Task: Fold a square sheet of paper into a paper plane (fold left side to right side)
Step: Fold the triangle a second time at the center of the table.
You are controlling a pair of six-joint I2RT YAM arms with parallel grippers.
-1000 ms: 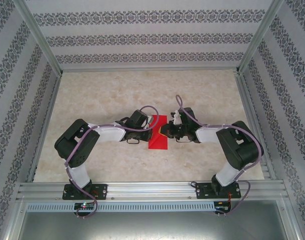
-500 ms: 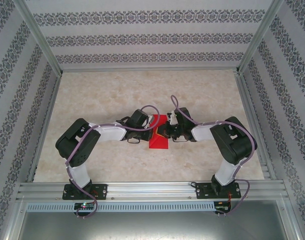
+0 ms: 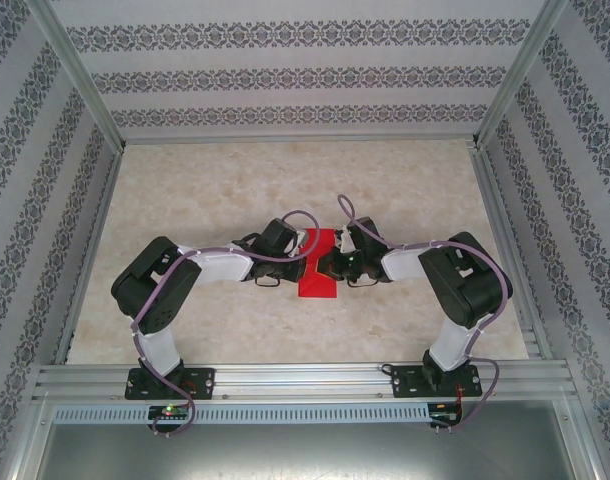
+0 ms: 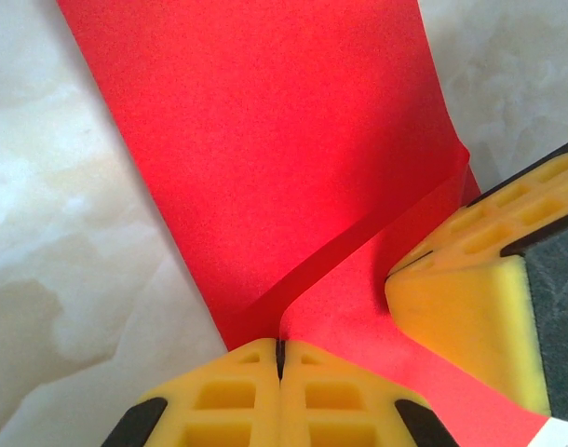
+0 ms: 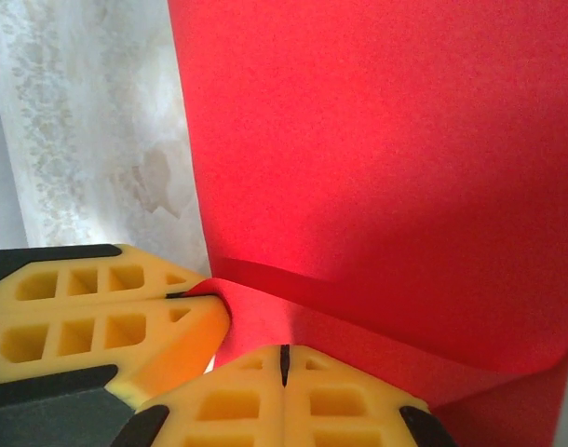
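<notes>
square sheet of paper (image 3: 316, 284): lies at the middle of the counter (image 3: 215, 190), well away from every edge, between my two hands; all I see of it is red.
left hand (image 4: 279, 358): fingers pressed together, tips down on the paper's near edge. I see the paper's edge pinched between them.
right hand (image 5: 284, 358): fingers also pressed together, tips on the paper where a raised crease (image 4: 358, 247) starts. It sits just beside the left hand, nearly touching it.
risk, slipping: the counter looks smooth and the sheet is thin. I judge a sideways push from either tip could slide the whole sheet instead of flattening the fold.
risk, skew: the crease runs at a slant and is only partly flat. Pressing it now may set the fold off the edge it should meet.
risk, crowding: with the tips this close, a small move could knock one hand into the other or wrinkle the paper between them.
change: a second ago the right hand stood a little higher and a yellow patch showed on the sheet. Now that hand has come down a little, the yellow is gone, and the sheet looks narrower. The left arm has hardly moved.
</notes>
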